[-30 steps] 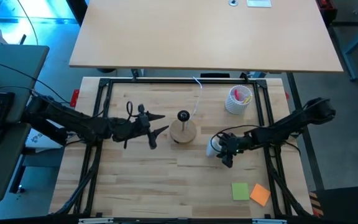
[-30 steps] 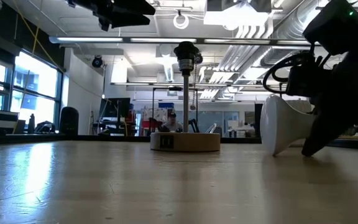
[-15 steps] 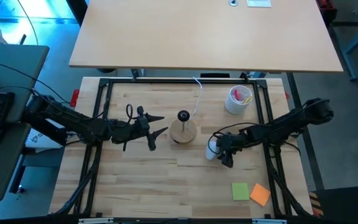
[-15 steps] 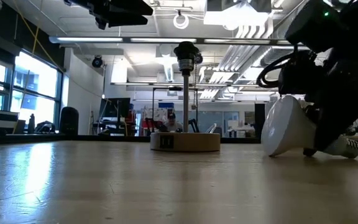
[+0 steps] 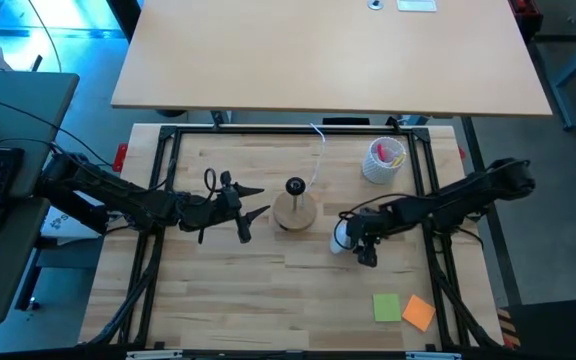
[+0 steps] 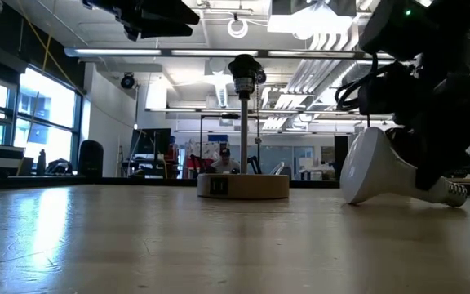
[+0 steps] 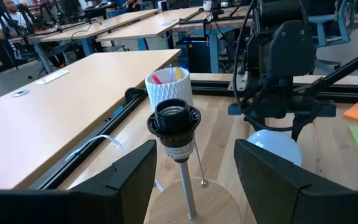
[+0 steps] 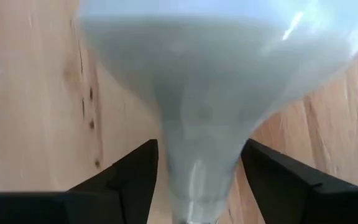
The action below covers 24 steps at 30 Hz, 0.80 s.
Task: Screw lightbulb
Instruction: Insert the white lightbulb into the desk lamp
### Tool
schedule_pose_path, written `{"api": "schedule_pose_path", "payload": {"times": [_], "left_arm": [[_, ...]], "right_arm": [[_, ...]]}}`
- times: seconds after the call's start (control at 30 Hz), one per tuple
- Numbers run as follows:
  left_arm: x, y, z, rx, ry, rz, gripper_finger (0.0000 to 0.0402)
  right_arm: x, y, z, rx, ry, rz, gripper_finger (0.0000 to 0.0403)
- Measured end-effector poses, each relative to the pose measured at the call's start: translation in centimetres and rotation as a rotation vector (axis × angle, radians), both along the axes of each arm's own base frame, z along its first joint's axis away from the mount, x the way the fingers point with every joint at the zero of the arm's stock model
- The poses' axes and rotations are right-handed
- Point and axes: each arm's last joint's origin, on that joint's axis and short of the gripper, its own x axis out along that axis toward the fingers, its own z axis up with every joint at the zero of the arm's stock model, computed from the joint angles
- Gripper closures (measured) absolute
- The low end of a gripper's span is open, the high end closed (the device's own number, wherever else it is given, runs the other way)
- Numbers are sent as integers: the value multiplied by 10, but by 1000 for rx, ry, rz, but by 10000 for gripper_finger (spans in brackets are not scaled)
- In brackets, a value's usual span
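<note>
The white lightbulb (image 5: 341, 237) lies on its side on the table, right of the round wooden stand (image 5: 294, 212). In the low view its globe (image 6: 378, 167) and its screw base (image 6: 455, 194) both rest on the wood. My right gripper (image 5: 361, 243) is open and comes down over the bulb's neck, one finger on each side of it. The stand carries a black socket (image 7: 174, 118) on a thin post. My left gripper (image 5: 252, 211) is open and empty. It hovers above table height just left of the stand, pointing at the socket. My right gripper's fingers (image 8: 126, 180) stand on either side of the bulb's neck (image 8: 197, 155), coming from above and lying across the bulb. I cannot tell whether they touch it. The bulb lies on the table.
A white cup with pink items (image 5: 384, 160) stands at the back right. A green note (image 5: 386, 307) and an orange note (image 5: 419, 313) lie near the front right. A white cord (image 5: 320, 150) runs from the stand toward the far edge. Black frame rails (image 5: 168, 180) border the table.
The lightbulb has turned about on the table under my right gripper. In the low view its neck has come down and its screw base now shows at the right, resting on the wood. My right gripper has shifted a little over the bulb's neck.
</note>
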Motion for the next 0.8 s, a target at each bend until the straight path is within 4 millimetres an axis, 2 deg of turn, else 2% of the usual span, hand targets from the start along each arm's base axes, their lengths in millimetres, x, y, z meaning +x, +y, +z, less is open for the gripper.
{"api": "schedule_pose_path", "payload": {"times": [0.23,0.3,0.4,0.5,0.63,0.8], "left_arm": [[0,0,-2,-1,16,1,190],[0,0,-2,-5,14,2,190],[0,0,-2,-5,15,2,190],[0,0,-2,-3,20,2,190],[-1,0,-2,-7,20,3,190],[0,1,-2,-1,19,17,190]], "right_arm": [[12,-4,-12,16,-13,-47,181],[14,-5,-16,9,-9,-55,199],[16,-5,-18,-17,-16,-57,247],[18,-5,-16,-28,-55,-64,257],[24,-7,-2,-50,-188,-79,260],[28,-25,39,-89,-474,-110,261]]}}
